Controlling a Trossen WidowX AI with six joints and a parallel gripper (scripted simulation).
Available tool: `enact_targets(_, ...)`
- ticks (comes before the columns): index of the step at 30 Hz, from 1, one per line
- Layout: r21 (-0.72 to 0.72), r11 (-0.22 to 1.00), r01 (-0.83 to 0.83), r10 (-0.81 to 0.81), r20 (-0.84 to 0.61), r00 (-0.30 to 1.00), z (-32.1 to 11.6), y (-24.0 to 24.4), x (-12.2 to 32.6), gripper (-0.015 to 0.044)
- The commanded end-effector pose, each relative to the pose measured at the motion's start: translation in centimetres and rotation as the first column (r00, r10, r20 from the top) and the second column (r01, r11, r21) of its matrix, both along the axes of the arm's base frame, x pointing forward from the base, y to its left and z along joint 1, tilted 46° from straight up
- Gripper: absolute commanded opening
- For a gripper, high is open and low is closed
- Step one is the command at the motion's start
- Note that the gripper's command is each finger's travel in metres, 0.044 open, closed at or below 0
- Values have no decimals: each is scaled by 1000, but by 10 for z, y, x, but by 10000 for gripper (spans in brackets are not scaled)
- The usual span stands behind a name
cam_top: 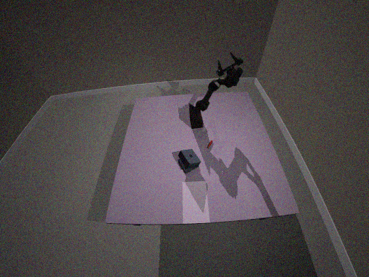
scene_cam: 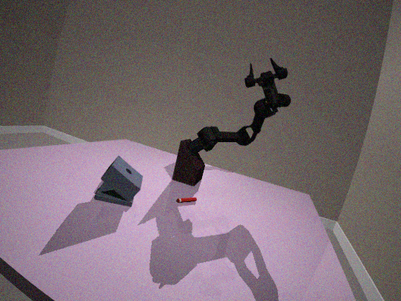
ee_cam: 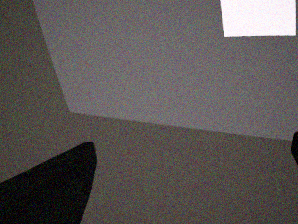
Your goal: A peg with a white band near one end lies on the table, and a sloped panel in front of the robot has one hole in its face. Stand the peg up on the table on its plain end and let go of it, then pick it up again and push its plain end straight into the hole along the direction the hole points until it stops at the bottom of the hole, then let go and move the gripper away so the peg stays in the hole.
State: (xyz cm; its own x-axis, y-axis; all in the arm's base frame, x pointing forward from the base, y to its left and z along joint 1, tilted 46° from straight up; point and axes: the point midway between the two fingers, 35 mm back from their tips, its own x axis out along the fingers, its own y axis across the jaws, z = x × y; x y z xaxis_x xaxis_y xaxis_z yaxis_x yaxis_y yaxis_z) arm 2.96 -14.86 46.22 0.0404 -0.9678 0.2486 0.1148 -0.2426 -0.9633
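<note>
The red peg (cam_top: 210, 144) (scene_cam: 187, 200) lies on its side on the pink table (cam_top: 150, 140) (scene_cam: 228, 198). Its pale band shows near its left end in the exterior view. The blue-grey sloped panel (cam_top: 185, 154) (scene_cam: 122, 166) stands on the table, left of the peg in the top and exterior views. Its one dark hole (cam_top: 191, 156) (scene_cam: 128, 171) is empty. My gripper (cam_top: 225, 57) (scene_cam: 260, 61) (ee_cam: 197, 147) is wide open and empty, raised high above the table and pointing upward, far from the peg. The wrist view shows neither peg nor panel.
The arm's dark base (cam_top: 196, 117) (scene_cam: 188, 167) stands on the table behind the peg and panel. The arm's shadow falls across the table near the peg. A pale raised border (cam_top: 293, 147) (scene_cam: 353, 247) runs outside the table. The wrist view shows plain surfaces and a bright white rectangle (ee_cam: 260, 17).
</note>
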Motion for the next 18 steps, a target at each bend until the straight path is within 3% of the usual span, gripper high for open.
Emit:
enact_targets(1, -28, 998, -60, 60, 4, 998, 3, 0, 20, 440)
enact_targets(18, -92, 937, -338, 339, -4, 941, 2, 10, 106, 440)
